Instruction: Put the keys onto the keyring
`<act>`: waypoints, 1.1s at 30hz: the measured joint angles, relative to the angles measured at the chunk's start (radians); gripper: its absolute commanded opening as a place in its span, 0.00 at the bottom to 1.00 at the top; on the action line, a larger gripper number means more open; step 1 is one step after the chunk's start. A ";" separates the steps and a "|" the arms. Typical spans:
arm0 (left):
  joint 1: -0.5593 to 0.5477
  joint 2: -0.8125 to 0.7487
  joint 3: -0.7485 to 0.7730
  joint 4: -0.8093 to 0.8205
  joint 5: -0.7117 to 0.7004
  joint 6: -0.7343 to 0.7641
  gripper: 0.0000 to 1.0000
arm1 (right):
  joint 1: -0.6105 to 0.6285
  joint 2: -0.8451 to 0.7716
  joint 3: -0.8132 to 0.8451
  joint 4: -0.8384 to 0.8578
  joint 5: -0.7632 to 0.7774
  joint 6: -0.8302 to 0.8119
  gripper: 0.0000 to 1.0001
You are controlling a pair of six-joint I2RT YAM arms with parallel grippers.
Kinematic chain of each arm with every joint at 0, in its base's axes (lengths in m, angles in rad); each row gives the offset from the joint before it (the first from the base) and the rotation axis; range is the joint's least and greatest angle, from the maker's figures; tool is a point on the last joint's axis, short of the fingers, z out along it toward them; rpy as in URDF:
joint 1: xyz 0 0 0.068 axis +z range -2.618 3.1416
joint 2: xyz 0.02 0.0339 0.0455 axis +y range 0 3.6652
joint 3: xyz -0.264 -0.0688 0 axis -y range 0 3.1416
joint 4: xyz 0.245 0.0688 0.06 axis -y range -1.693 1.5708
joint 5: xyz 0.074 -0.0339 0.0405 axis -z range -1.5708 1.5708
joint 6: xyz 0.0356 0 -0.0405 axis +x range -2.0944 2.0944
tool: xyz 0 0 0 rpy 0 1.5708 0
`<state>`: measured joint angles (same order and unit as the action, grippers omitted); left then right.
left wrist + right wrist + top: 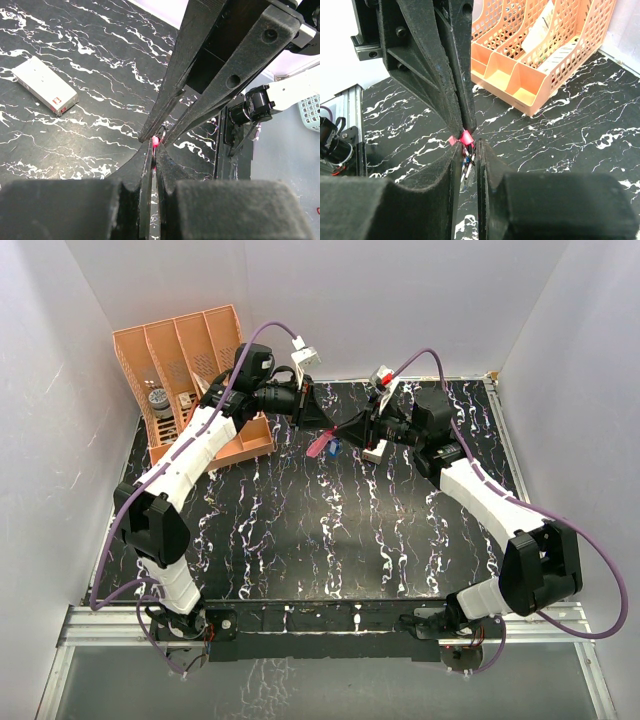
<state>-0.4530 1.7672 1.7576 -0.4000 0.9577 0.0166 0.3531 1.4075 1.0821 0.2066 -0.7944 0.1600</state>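
Both grippers meet tip to tip above the middle back of the table. My left gripper is shut on the pink-red strap of the keyring. Its thin silver ring pokes out just past those fingertips. The strap's free end hangs down, with a blue key head beside it. My right gripper faces the left one. Its jaws stand nearly closed around the keys, which dangle from the ring between its fingers. The blades point down.
A white box lies on the black marbled table just below the right gripper. An orange mesh file organizer stands at the back left, with small items in its slots. White walls enclose the table.
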 measured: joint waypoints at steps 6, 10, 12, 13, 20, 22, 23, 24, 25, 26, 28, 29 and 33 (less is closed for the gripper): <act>0.002 0.000 0.000 0.004 0.011 0.000 0.00 | 0.000 0.001 0.000 0.007 -0.015 0.003 0.00; 0.005 0.000 -0.002 0.006 0.016 -0.001 0.00 | 0.000 0.002 0.000 0.009 -0.021 0.005 0.00; 0.005 0.000 -0.006 0.013 0.014 -0.003 0.12 | 0.000 0.002 0.000 0.008 -0.021 0.005 0.00; 0.005 0.000 -0.009 0.019 0.013 -0.007 0.21 | -0.001 0.002 0.000 0.008 -0.021 0.005 0.00; 0.004 -0.029 -0.076 0.111 -0.043 -0.059 0.44 | -0.001 0.002 0.000 0.007 -0.019 0.006 0.00; 0.004 -0.056 -0.102 0.139 -0.076 -0.076 0.46 | -0.001 0.002 0.000 0.007 -0.018 0.006 0.00; 0.004 -0.069 -0.113 0.153 -0.093 -0.084 0.47 | -0.001 0.002 0.000 0.008 -0.016 0.006 0.00; 0.004 -0.088 -0.126 0.174 -0.116 -0.093 0.48 | -0.001 0.002 0.000 0.007 -0.014 0.006 0.00; 0.004 -0.110 -0.143 0.197 -0.139 -0.103 0.48 | -0.001 0.002 0.000 0.007 -0.012 0.006 0.00; 0.004 -0.136 -0.168 0.227 -0.166 -0.114 0.48 | -0.001 0.002 0.000 0.007 -0.009 0.006 0.00; 0.004 -0.199 -0.227 0.294 -0.226 -0.143 0.46 | -0.001 0.003 0.000 0.007 0.003 0.007 0.00; 0.004 -0.236 -0.266 0.333 -0.260 -0.161 0.44 | -0.001 0.003 0.000 0.007 0.010 0.009 0.00; 0.004 -0.394 -0.451 0.515 -0.377 -0.266 0.38 | -0.001 0.003 -0.002 0.018 0.044 0.044 0.00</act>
<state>-0.4488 1.3731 1.3071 0.1150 0.5812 -0.2489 0.3523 1.4101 1.0805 0.2249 -0.7506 0.2039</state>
